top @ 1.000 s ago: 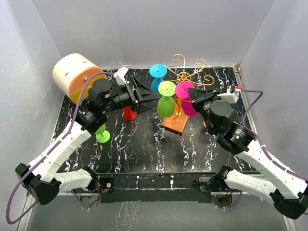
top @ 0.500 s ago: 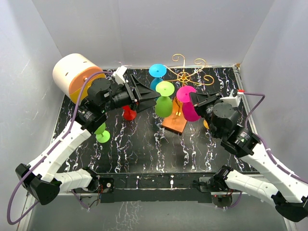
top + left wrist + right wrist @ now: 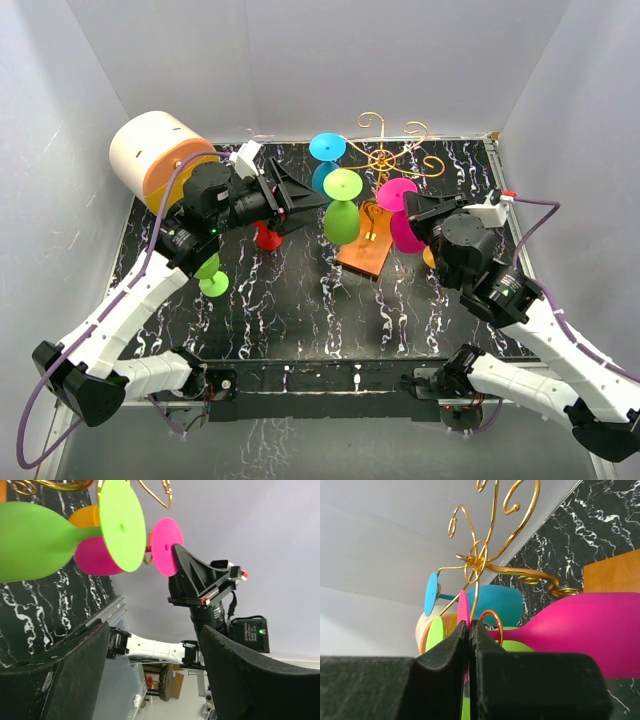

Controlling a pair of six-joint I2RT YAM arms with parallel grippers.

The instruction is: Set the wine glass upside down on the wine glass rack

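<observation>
The gold wire rack stands on its orange-brown base at the back middle. A blue glass and a green glass hang from it foot-up. My right gripper is shut on the foot disc of a magenta wine glass, held foot-up just right of the rack. In the right wrist view the jaws pinch the thin magenta foot, and the bowl lies to the right below a gold arm. My left gripper is open and empty beside the green glass.
A cream-and-orange cylinder lies at the back left. A red glass and a second green glass are on the marble table under the left arm. An orange glass is partly hidden behind the right wrist. White walls enclose the table.
My right gripper has moved the magenta glass slightly right and towards me, away from the rack's centre. The left arm has barely moved.
</observation>
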